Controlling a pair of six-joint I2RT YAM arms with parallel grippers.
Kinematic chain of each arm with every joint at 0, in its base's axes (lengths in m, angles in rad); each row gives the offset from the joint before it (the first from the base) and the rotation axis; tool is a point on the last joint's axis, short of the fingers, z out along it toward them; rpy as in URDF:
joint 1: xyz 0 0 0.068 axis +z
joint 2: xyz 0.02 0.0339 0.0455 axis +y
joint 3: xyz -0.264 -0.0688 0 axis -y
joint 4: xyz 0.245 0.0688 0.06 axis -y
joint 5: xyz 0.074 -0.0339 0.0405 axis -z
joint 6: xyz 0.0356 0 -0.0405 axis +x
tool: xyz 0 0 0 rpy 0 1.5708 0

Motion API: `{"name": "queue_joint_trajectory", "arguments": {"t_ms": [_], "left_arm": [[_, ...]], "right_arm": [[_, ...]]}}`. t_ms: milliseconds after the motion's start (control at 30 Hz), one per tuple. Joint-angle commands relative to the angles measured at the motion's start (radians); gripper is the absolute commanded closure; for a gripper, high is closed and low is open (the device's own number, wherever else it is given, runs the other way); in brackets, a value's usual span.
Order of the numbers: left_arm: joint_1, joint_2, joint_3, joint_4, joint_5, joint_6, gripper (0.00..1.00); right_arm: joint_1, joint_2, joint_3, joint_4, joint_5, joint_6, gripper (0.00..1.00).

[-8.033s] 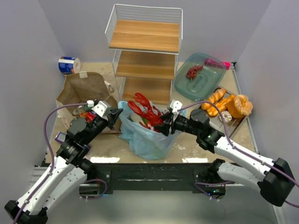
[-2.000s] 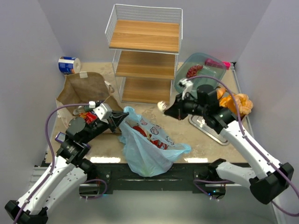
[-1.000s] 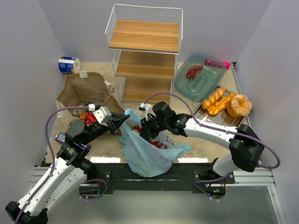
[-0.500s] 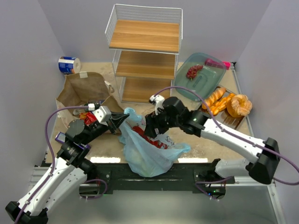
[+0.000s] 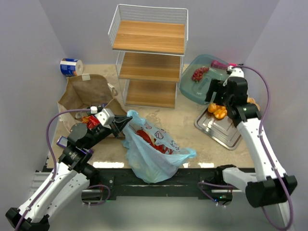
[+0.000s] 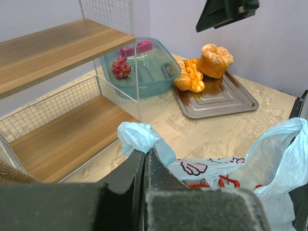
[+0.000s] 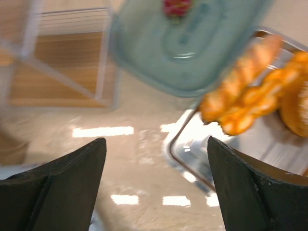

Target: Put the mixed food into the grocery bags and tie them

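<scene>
Left end effector (image 5: 126, 120) pinching plastic bag (image 5: 155, 160) rim; right end effector (image 7: 156, 142) spread.

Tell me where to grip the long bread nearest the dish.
I'd take the long bread across its middle, straight down from above. It lies flat and slanted on the tray, with the dish close on one side and a twisted bread close along the other, so turn the fingers across its narrow width.
</scene>
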Motion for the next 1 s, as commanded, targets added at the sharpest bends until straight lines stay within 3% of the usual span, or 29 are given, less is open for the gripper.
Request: {"name": "queue_joint_trajectory", "arguments": {"t_ms": [0,167,367,667,767,867,933,967], "left_arm": [[0.007,-0.007,0.018,0.015,-0.017,-0.002,1.0],[0.007,-0.009,0.023,0.009,-0.018,-0.002,1.0],[0.007,-0.006,0.021,0.007,-0.014,-0.005,1.0],[0.007,-0.001,0.021,0.007,-0.012,-0.005,1.0],[0.007,0.001,0.023,0.007,-0.014,-0.003,1.0],[0.007,0.001,0.023,0.006,-0.018,-0.002,1.0],[0.007,0.001,0.021,0.006,-0.02,-0.003,1.0],[0.007,0.001,0.021,0.006,-0.017,-0.002,1.0]], "right_arm": [[-0.159,0.118,0.014,0.08,0.217,-0.078,0.1],[-0.316,0.288,0.022,0.181,0.263,-0.113,0.07],[-0.367,0.444,0.045,0.251,0.334,-0.162,0.02],[-0.457,0.643,0.075,0.318,0.316,-0.234,0.13],[-0.468,0.671,0.072,0.306,0.27,-0.222,0.3],[-0.467,0.66,0.065,0.304,0.242,-0.205,0.55],[-0.467,0.646,0.072,0.269,0.241,-0.193,0.94],[-0.467,0.623,0.087,0.249,0.254,-0.17,1.0]]}}
